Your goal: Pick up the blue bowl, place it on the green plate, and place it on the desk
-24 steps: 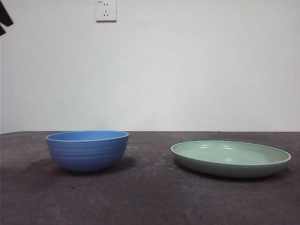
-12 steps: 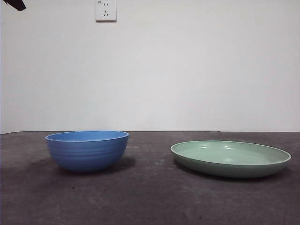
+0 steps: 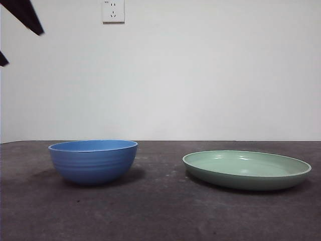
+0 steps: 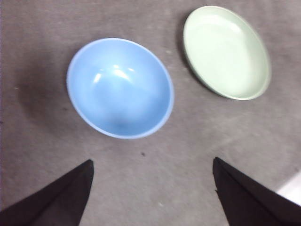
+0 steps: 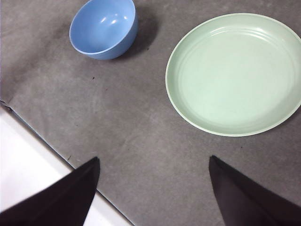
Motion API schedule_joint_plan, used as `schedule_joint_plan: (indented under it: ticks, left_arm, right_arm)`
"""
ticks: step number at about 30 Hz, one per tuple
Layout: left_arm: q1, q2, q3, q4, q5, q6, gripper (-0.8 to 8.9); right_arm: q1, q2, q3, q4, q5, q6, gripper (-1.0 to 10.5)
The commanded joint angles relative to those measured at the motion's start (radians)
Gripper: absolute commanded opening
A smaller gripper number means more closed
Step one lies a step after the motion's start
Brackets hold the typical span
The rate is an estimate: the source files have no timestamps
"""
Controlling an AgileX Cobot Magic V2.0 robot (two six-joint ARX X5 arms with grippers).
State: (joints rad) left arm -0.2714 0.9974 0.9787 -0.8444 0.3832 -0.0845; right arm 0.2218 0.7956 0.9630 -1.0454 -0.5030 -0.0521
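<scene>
Resting upright on the dark table (image 3: 160,211), the blue bowl (image 3: 93,161) stands apart from the green plate (image 3: 246,169), with a stretch of bare table between the two; neither touches the other, and the bowl holds nothing. In the front view the bowl sits to the left and the plate to the right, before a pale wall bearing a socket (image 3: 113,10); black arm tips show at the upper left corner. The left pincer (image 4: 153,165) hangs above the table near the bowl, its jaws spread wide and released, grasping nothing. The right pincer (image 5: 154,162) hangs above the table near the plate and by the table edge, jaws likewise spread wide and released; the bowl lies farther off in its view.
</scene>
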Motion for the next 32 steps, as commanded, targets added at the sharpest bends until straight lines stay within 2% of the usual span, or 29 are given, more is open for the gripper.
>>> schedule_joint_plan:
  ticks: [1, 5, 13, 23, 27, 30, 32]
  left_arm:
    - [-0.018, 0.094, 0.067, 0.015, -0.065, -0.006, 4.06]
    - [-0.031, 0.236, 0.144, 0.024, -0.148, -0.005, 4.05]
    - [-0.032, 0.480, 0.226, 0.083, -0.227, -0.003, 4.03]
    - [-0.042, 0.704, 0.226, 0.192, -0.236, -0.003, 3.98]
    - [-0.045, 0.740, 0.226, 0.211, -0.238, -0.003, 2.73]
    - [-0.045, 0.740, 0.226, 0.211, -0.238, -0.010, 0.88]
    - [-0.045, 0.740, 0.226, 0.210, -0.238, -0.010, 0.11]
  right_arm:
    - [0.003, 0.007, 0.018, 0.005, -0.001, 0.000, 3.7]
    - [0.003, 0.007, 0.018, 0.005, -0.001, 0.000, 3.7]
    - [0.003, 0.007, 0.018, 0.006, -0.001, -0.001, 3.7]
    - [0.003, 0.007, 0.018, 0.021, 0.006, -0.001, 3.7]
    - [0.003, 0.007, 0.018, 0.021, 0.006, -0.001, 3.7]
    - [0.003, 0.007, 0.018, 0.021, 0.006, -0.001, 3.7]
    - [0.003, 0.007, 0.018, 0.021, 0.006, -0.001, 3.7]
